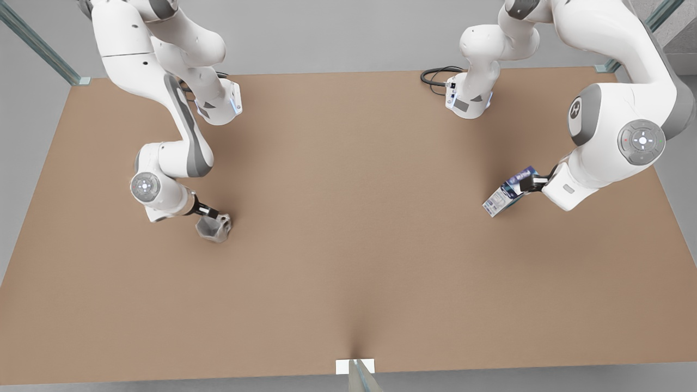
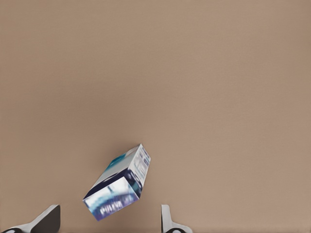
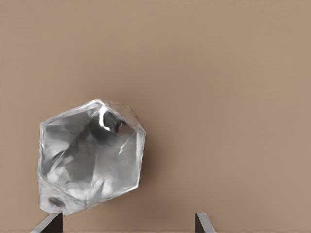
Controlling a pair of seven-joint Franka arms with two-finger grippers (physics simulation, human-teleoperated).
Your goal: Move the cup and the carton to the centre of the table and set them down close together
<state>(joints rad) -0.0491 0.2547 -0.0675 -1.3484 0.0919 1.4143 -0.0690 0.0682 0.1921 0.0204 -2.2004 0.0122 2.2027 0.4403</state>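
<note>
The carton [image 1: 509,191], white and light blue with a dark blue top band, stands upright at the front view's right on the brown table [image 1: 348,228]. My left gripper [image 1: 531,182] is at its top end. In the left wrist view the carton [image 2: 119,182] stands ahead of the open gripper [image 2: 108,224], whose fingers [image 2: 48,219] stand wider than the box. The pale faceted cup [image 1: 214,227] is at the front view's left with my right gripper [image 1: 209,213] just over it. In the right wrist view the cup [image 3: 90,158] sits off-centre before the open gripper [image 3: 126,224], close to one finger [image 3: 51,223].
Both arm bases stand at the table's far edge, with a black cable [image 1: 435,76] beside the base on the front view's right. A small white marker [image 1: 355,366] lies at the near edge. Bare brown tabletop stretches between the two objects.
</note>
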